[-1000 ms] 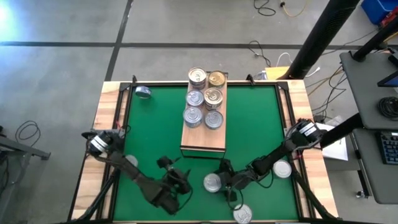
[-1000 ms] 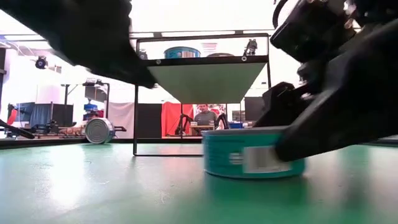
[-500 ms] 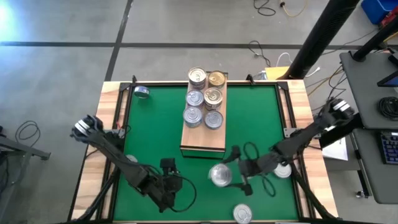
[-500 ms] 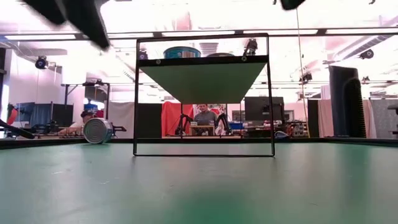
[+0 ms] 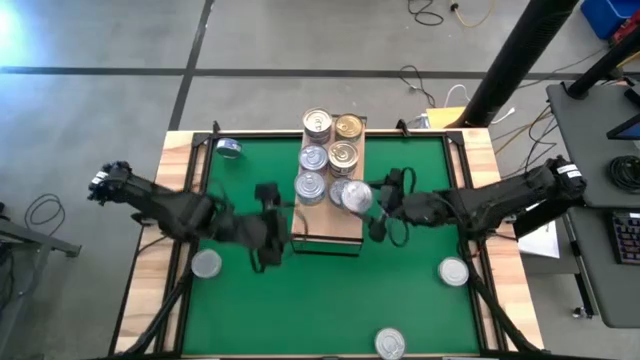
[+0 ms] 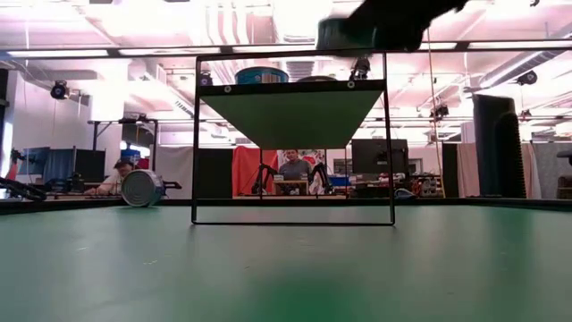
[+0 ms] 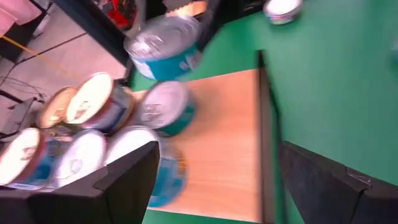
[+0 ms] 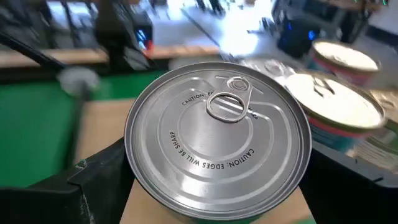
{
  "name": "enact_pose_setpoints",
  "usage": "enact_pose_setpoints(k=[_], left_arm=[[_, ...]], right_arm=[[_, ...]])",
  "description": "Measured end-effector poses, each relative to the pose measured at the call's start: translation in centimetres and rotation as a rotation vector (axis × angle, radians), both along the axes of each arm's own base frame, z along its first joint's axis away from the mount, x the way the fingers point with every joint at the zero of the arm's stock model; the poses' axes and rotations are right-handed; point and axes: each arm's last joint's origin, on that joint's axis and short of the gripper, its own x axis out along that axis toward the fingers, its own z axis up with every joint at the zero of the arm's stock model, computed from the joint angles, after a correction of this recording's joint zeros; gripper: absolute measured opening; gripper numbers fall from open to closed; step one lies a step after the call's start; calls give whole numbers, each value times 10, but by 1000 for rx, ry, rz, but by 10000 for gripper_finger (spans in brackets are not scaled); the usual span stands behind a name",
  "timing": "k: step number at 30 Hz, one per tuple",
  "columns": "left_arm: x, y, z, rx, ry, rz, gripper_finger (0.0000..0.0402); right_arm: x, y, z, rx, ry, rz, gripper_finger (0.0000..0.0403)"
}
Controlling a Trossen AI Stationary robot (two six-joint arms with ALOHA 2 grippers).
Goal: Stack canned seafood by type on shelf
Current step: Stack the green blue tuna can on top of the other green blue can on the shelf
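Observation:
The shelf (image 5: 335, 228) stands at mid-table, its far half carrying several cans (image 5: 314, 157), silver-topped and gold-topped, in two rows. My right gripper (image 5: 366, 201) reaches in from the table's right and is shut on a silver-topped teal can (image 5: 356, 196), held above the shelf beside the nearest row. The right wrist view shows that can's pull-tab lid (image 8: 217, 134); the low view shows it high up (image 6: 344, 34). My left gripper (image 5: 268, 226) hovers open and empty at the shelf's left side, facing the shelf (image 7: 230, 137). My right gripper pinches the can by its round side wall, one finger on each opposite side just under the rim (image 8: 132, 163). The fingers come nearly level from the table's right. The can sits upright, lid up, lifted clear above the shelf.
Loose cans lie on the green mat at the near left (image 5: 206, 264), the near right (image 5: 453, 271) and the near edge (image 5: 389, 344). One can lies on its side at the far left corner (image 5: 229, 148). The shelf's near end (image 5: 325, 238) is bare wood.
My right gripper has lifted the teal can off the mat near the front edge and carried it up and toward the far edge, to above the shelf. My left gripper, still open, has risen from the near mat, rolled, and gone toward the shelf's left side.

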Motion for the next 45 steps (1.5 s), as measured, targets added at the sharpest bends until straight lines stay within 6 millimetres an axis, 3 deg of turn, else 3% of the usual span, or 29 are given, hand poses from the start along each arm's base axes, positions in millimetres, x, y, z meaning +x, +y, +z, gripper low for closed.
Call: enact_pose_setpoints(k=[7,15,23,37,45], left_arm=[[21,67,9,-39,13,-68,310],[34,123,18,-10,-101,-184,310],[39,129,22,21,-159,-273,310],[40,132,30,91,-168,-313,310],[58,148,13,-1,-175,-427,310]], right_arm=[[7,-30,8,37,127,-104,369],[24,-33,13,117,102,-153,369],[44,-32,-3,167,137,-185,369],[56,-32,-19,219,142,-238,369],[56,-31,-20,230,158,-217,384]])
